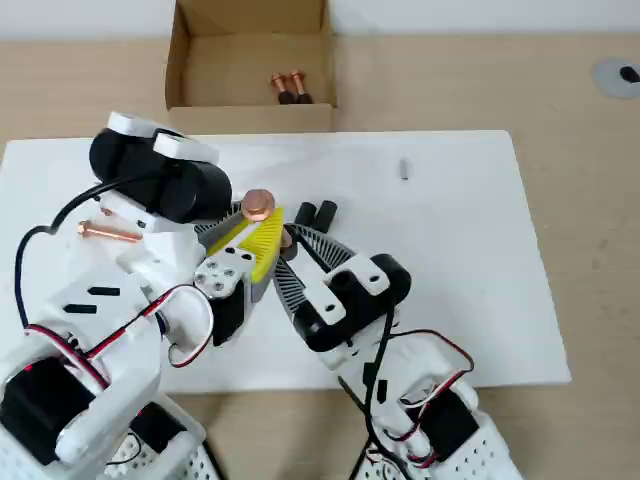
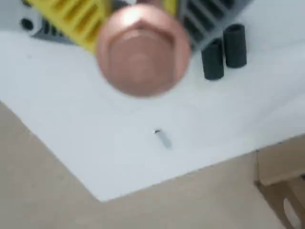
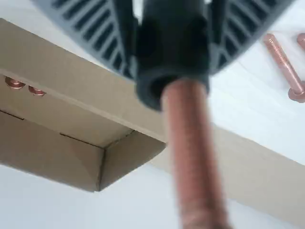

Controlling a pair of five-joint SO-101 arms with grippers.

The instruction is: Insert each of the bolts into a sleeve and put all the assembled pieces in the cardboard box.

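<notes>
- The left gripper, yellow-fingered, is clamped on a copper bolt over the white mat; the right gripper clenches a black sleeve, the bolt's shank meeting its open end
- Two spare sleeves sit just beside the meeting grippers; loose bolts lie partly hidden by the left arm
- The cardboard box beyond the mat holds two assembled pieces; a small grey item lies well apart on the mat

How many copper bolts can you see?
5. One copper bolt and another lie in the brown cardboard box. A third is in the left gripper, entering the right gripper's black sleeve. A fourth and fifth lie on the white mat. Arms may hide more.
</notes>
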